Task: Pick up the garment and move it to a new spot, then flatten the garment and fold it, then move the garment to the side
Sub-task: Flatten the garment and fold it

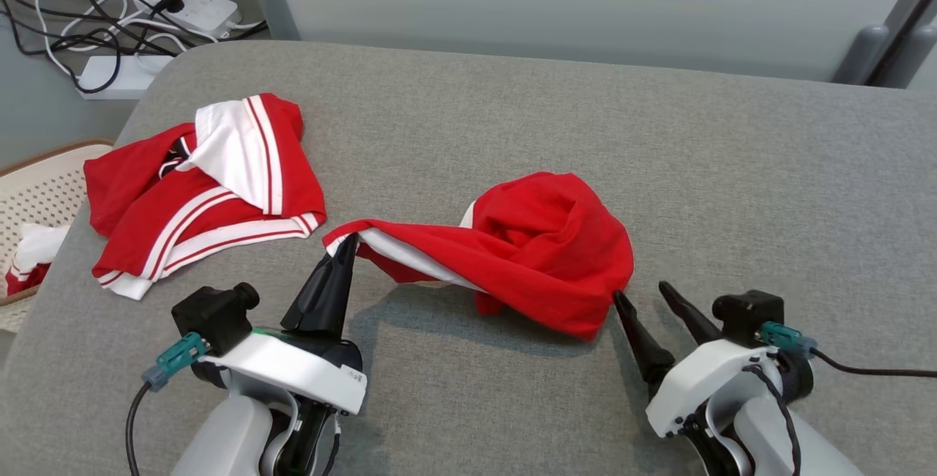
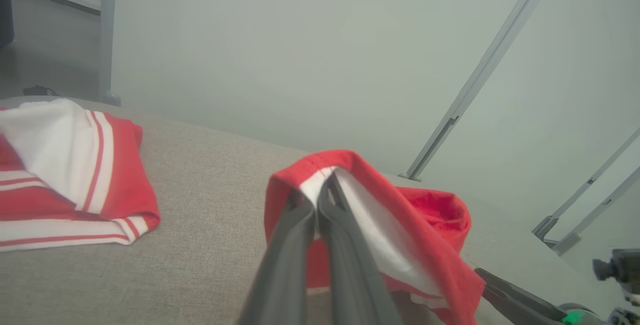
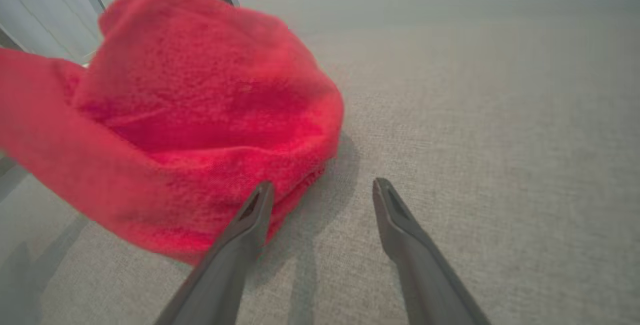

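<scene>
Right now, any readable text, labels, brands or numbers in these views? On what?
None can be read.
Sticker on the wrist housing of the left gripper: print too small to read.
Dark mark at the collar of the striped garment: too small to tell.
On the red garment: no print showing.

Grey fabric tabletop [image 1: 659, 139], rounded corner. Pale panel wall [image 1: 585, 0] behind, grey frame posts [image 1: 871, 47]. Power strips [image 1: 198, 11] and tangled cables [image 1: 110, 36] on floor, far left. Perforated basket [image 1: 44, 187] beside tabletop.
</scene>
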